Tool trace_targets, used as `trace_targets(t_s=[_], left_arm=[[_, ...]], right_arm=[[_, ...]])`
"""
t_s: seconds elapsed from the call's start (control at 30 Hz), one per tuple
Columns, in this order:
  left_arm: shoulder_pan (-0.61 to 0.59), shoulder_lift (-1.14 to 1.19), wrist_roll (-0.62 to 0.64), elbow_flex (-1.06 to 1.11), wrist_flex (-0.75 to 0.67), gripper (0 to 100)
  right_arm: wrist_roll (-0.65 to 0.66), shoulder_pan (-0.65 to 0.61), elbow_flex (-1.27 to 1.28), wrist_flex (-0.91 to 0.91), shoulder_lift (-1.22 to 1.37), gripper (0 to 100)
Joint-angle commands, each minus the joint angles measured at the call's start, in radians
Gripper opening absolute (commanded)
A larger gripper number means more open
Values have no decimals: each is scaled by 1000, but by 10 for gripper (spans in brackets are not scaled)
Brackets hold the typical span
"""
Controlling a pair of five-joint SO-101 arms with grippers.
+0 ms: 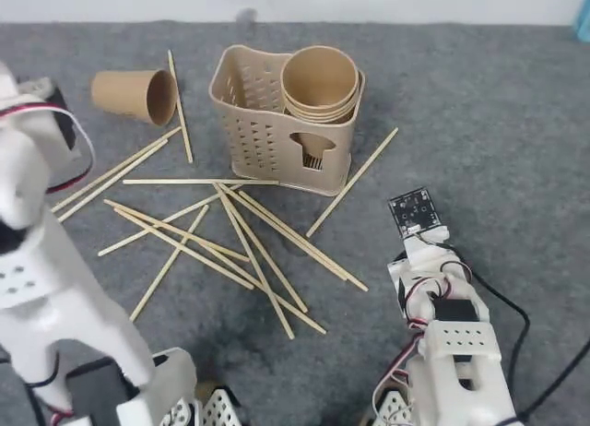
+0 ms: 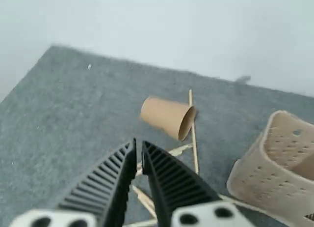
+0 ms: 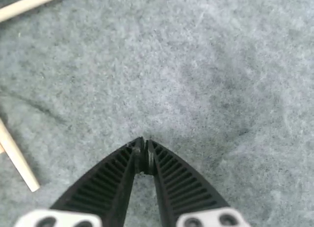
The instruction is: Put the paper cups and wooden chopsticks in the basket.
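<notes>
Beige perforated plastic basket [image 1: 277, 131] in the high view holds stacked brown paper cups [image 1: 320, 80]; another brown paper cup [image 1: 134, 94] lies tipped beside it and wooden chopsticks [image 1: 230, 242] sprawl before it, likely awaiting pickup. In the left wrist view, the left gripper [image 2: 138, 149] hangs raised, aimed at that tipped cup, jaws nearly together, empty. In the right wrist view, the right gripper [image 3: 145, 147] points down at grey carpet [image 3: 221, 65], closed on nothing.

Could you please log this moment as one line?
cup stack in basket; loose cup outside; chopsticks scattered; left gripper shut; right gripper shut
</notes>
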Motion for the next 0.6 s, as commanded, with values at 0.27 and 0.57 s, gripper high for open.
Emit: trace_targets(t_s=[0.27, 0.57], left_arm=[[-207, -18, -14, 568, -500, 12], [-328, -18, -5, 1184, -927, 12]], right_arm=[[18, -7, -8, -19, -25, 8], [14, -7, -8, -25, -25, 9]])
